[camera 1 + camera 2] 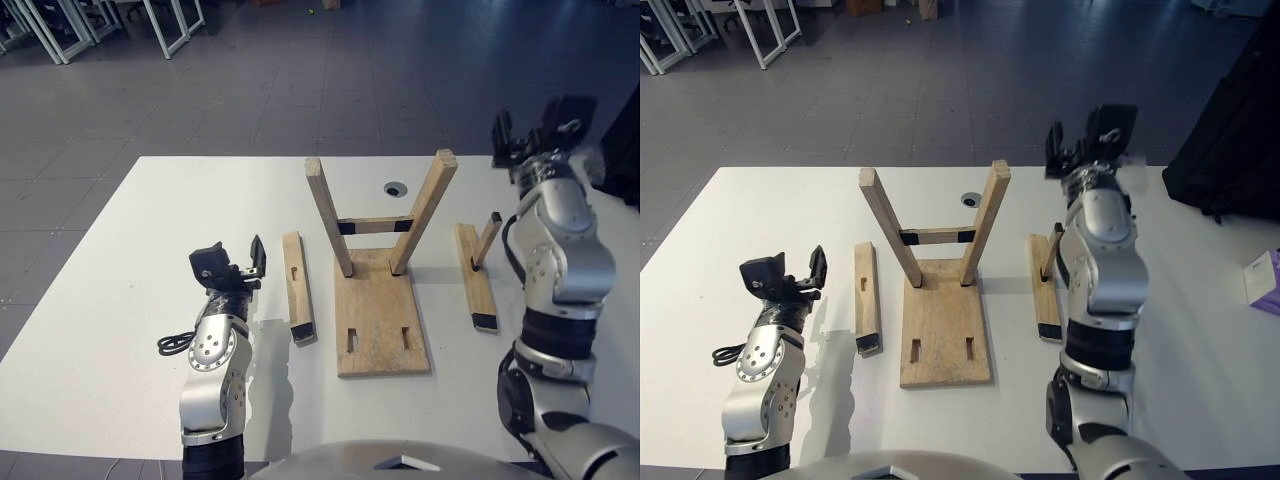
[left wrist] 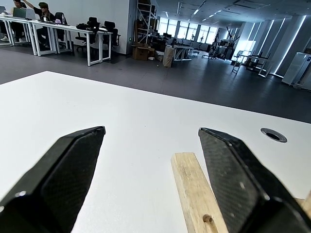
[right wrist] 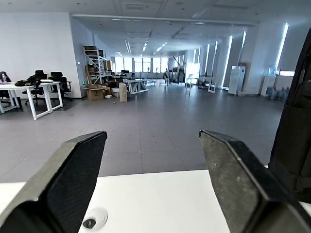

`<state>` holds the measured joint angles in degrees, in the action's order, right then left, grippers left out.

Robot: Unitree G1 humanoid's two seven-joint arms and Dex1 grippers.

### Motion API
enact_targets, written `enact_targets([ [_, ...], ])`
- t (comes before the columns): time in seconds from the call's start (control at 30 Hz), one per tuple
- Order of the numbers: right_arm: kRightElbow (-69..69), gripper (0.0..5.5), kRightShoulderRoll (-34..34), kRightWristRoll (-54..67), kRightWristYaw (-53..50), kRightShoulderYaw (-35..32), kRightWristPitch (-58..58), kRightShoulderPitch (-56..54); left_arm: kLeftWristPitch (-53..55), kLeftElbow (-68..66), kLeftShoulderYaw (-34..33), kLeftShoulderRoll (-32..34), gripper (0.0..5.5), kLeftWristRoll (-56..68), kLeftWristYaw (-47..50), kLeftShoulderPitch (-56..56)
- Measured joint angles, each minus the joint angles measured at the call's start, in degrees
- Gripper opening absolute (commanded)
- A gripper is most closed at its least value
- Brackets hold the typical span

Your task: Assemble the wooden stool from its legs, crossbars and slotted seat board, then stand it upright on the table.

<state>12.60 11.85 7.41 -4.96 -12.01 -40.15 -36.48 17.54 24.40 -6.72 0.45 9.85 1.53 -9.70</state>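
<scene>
- seat board (image 1: 382, 310) lies flat in the middle of the table (image 1: 130, 300)
- two legs (image 1: 330, 215) stand in its far end, splayed outward, joined by a crossbar (image 1: 375, 225)
- third leg (image 1: 297, 287) lies flat just left of the board
- fourth leg (image 1: 476, 275) lies flat on the right, with a short bar (image 1: 487, 240) poking up out of it at a tilt
- left claw (image 1: 233, 262) is low over the table beside the third leg, fingers apart, holding nothing
- right claw (image 1: 535, 128) is up high by the far right edge, fingers apart too, nothing in it
- black cable (image 1: 175, 343) lies by the left arm
</scene>
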Motion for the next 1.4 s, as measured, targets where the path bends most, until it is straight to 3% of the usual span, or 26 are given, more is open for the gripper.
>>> enact_targets([
  [0.17,-10.79,2.94,-0.87,0.46,1.72,0.43,-1.17,6.94,-0.01,-0.06,0.26,-0.09,3.57,0.0,0.0,0.01],
  [0.3,-9.49,2.94,-2.49,-0.62,1.77,2.97,1.31,10.37,-0.02,-0.18,0.25,-0.15,3.57,0.0,0.03,0.05],
  [0.43,-7.54,2.94,-3.55,0.15,0.8,0.74,1.29,9.19,-0.02,-0.22,0.23,-0.14,3.57,0.0,0.04,0.07],
  [0.53,-1.23,3.47,-2.41,0.98,-0.07,-1.35,0.62,4.59,-0.02,-0.3,0.21,-0.12,3.57,-0.01,0.04,0.12],
  [0.63,14.0,4.02,-0.75,2.91,-0.31,-3.23,-6.42,2.07,-0.02,0.55,0.22,-0.37,3.57,-0.07,0.18,-1.26],
  [0.8,31.64,5.15,-0.99,5.92,1.57,-2.61,-26.15,25.14,-0.04,2.58,0.24,-1.89,3.57,-0.81,1.92,-5.17],
  [0.87,33.38,5.2,0.09,6.88,4.27,-1.48,-30.03,32.26,-0.04,2.7,0.39,-2.53,3.57,-1.27,2.68,-5.82],
  [1.07,21.27,5.2,2.86,4.48,8.12,4.47,-23.63,46.35,0.1,2.7,0.25,-2.61,3.57,-1.46,2.83,-5.24],
  [1.4,12.43,3.14,1.5,3.43,9.07,7.6,-13.45,45.14,5.01,2.63,-0.46,-1.39,3.57,0.04,2.22,-2.81],
])
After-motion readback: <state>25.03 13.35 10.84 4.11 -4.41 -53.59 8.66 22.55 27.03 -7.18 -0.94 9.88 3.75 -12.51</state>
